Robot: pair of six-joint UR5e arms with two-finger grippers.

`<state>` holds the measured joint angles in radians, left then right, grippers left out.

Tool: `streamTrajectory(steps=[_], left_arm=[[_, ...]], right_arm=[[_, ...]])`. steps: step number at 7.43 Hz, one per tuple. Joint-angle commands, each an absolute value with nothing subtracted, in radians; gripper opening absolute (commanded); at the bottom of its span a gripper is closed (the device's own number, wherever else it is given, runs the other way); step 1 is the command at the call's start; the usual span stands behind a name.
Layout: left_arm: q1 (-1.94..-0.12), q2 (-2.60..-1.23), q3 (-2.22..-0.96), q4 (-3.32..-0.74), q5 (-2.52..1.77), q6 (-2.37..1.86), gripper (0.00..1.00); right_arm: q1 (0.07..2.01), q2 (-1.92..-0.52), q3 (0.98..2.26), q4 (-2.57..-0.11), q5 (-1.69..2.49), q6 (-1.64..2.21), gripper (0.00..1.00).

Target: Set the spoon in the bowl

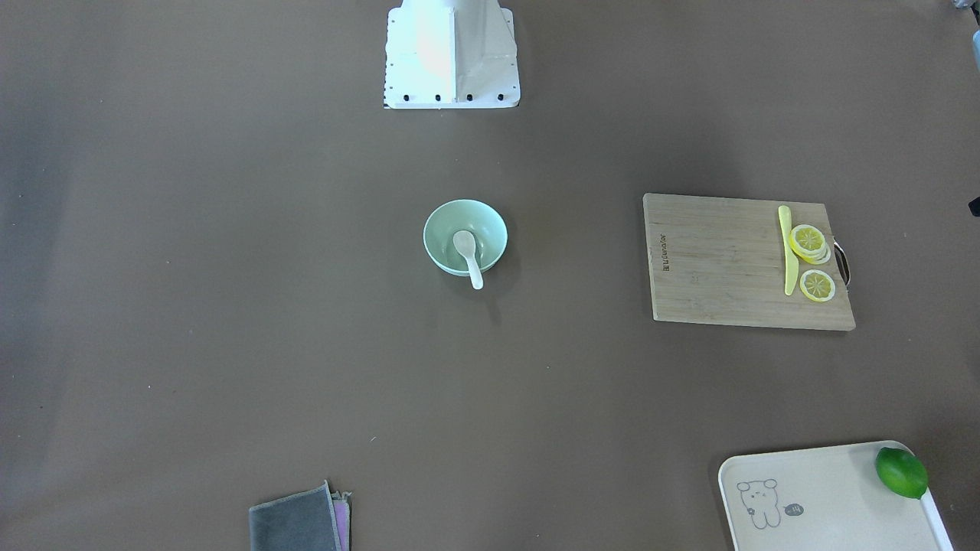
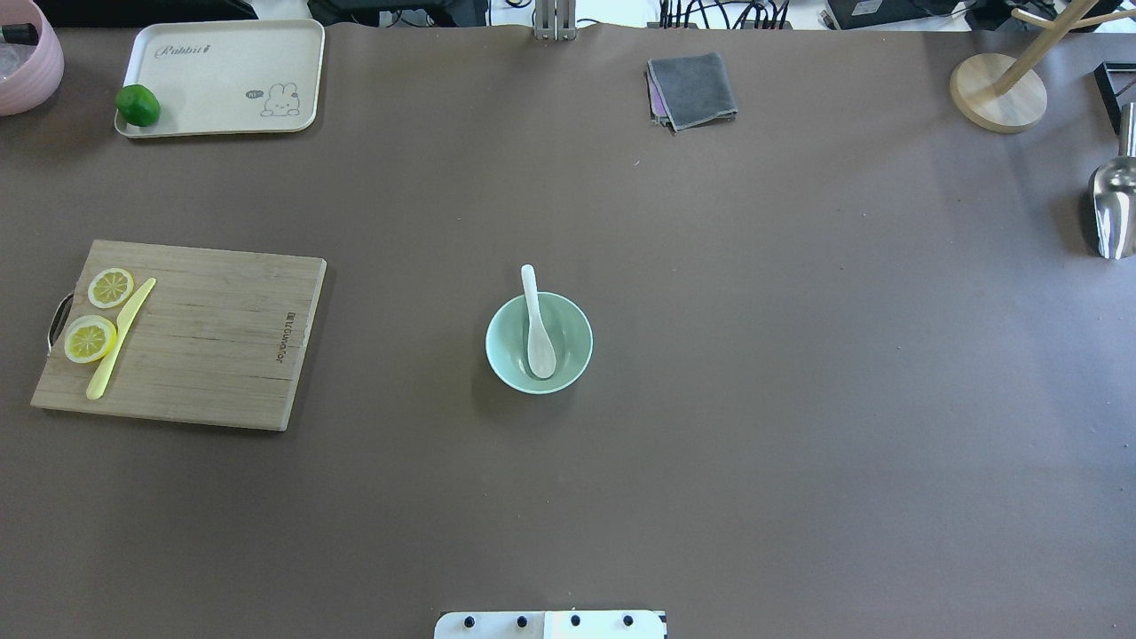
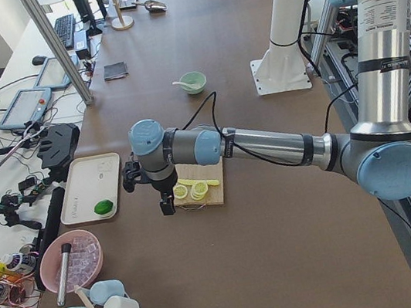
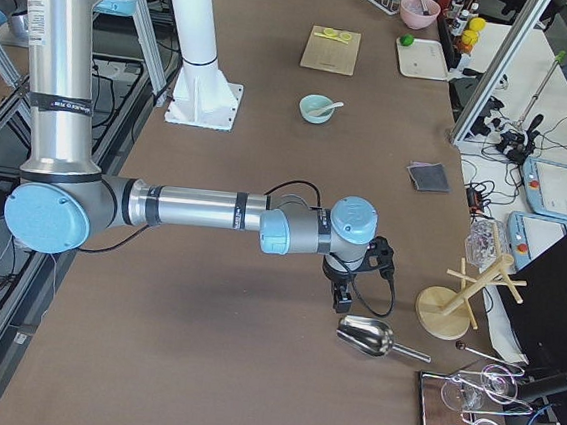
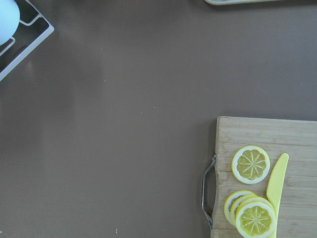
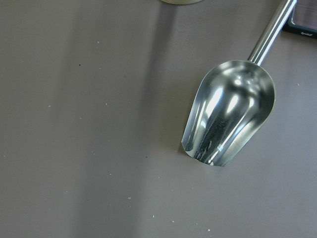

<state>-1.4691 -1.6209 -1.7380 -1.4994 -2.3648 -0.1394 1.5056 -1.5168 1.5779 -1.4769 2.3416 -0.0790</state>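
On the left, the left fingers [image 3: 167,204] hang near the cutting board [image 2: 195,333]; mid-bench, the spoon [image 2: 535,324] lies in the bowl [image 2: 502,364], handle over its rim; on the right, the right fingers [image 4: 340,298] hang by the steel scoop [image 2: 1114,209]. The 2 pairs look too small: I cannot tell their opening.

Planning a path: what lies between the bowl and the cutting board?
Only bare brown table, seen in the overhead view, separates the bowl and cutting board.
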Motion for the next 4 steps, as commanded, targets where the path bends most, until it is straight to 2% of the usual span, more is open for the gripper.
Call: streamTrajectory(steps=[1, 4], left_arm=[[-1.47, -1.632, -1.75, -1.5, -2.368, -0.14, 0.98], [-1.467, -1.634, -1.752, -1.502, -2.367, -0.138, 0.98]], right_arm=[[1.503, -1.508, 1.571, -1.479, 2.319, -0.078, 1.0], [1.502, -1.514, 1.569, -1.477, 2.316, -0.081, 1.0]])
